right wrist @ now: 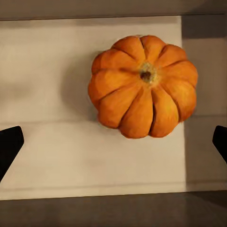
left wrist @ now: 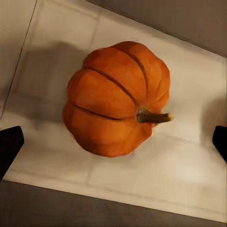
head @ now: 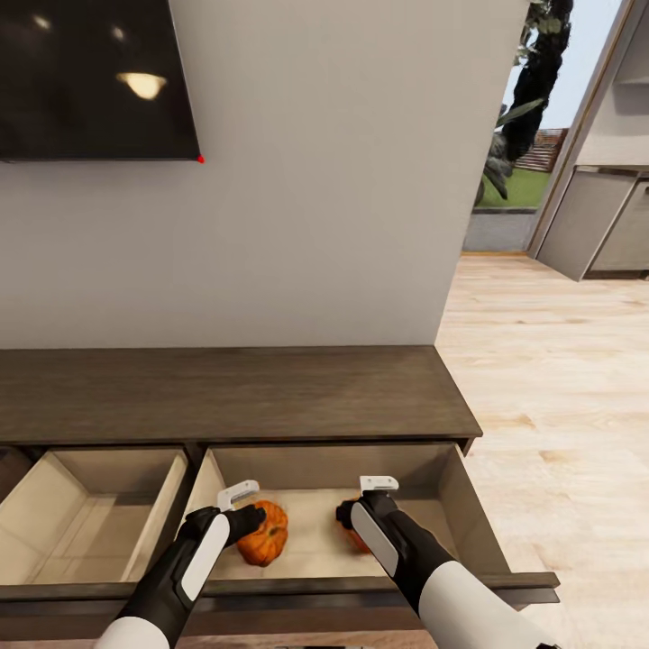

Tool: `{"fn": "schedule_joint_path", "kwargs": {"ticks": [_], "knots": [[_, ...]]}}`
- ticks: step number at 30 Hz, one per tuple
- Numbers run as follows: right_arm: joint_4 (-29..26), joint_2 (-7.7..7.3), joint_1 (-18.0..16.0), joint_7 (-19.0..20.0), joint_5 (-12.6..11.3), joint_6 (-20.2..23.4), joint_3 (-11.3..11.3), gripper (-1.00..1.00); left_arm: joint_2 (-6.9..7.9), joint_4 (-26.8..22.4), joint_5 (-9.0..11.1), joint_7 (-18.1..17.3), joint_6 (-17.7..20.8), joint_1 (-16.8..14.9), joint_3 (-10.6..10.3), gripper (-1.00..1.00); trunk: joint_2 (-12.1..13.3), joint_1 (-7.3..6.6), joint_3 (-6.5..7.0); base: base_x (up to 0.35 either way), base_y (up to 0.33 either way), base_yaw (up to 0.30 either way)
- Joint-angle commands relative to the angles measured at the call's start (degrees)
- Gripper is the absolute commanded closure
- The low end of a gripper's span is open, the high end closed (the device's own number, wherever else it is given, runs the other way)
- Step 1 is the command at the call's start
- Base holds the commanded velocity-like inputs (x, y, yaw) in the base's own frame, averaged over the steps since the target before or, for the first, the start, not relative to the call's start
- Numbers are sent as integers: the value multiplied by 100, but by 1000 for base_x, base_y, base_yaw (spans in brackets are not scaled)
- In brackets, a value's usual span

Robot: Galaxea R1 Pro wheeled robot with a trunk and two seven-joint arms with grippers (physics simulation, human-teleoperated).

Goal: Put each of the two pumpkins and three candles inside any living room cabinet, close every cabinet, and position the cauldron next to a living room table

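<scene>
A plain grey wall is rising behind the long dark cabinet (head: 234, 392), with a black screen (head: 95, 77) hanging above it at the left and pale wood floor (head: 559, 379) running off to the right toward an open doorway. Two of the cabinet's compartments are standing open toward the robot, showing beige interiors. Both pumpkins are lying in the right-hand compartment: the left pumpkin (head: 264, 534) is resting tilted on its side, stem pointing sideways, and the right pumpkin (right wrist: 143, 85) is sitting upright, stem up, largely hidden in the head view behind the right arm. The left gripper (left wrist: 113, 142) is hovering over its pumpkin with fingers spread wide and clear of it; the right gripper (right wrist: 113, 142) is likewise released, touching nothing. The pumpkin step looks done. Next, I'd judge, both arms need lifting clear of the compartment before going for the candles.
</scene>
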Motion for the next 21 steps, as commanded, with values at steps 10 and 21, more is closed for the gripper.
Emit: {"fn": "schedule_joint_path", "kwargs": {"ticks": [10,21], "knots": [[-49,0,0,59,-29,-21,-219,-100,-5,-2,51,17,96,-3,13,-100,361,-198,162,0,0,0],[-53,0,0,70,-35,-41,-360,-100,-8,-35,51,38,313,-3,27,-100,802,-439,359,-54,0,0]]}}
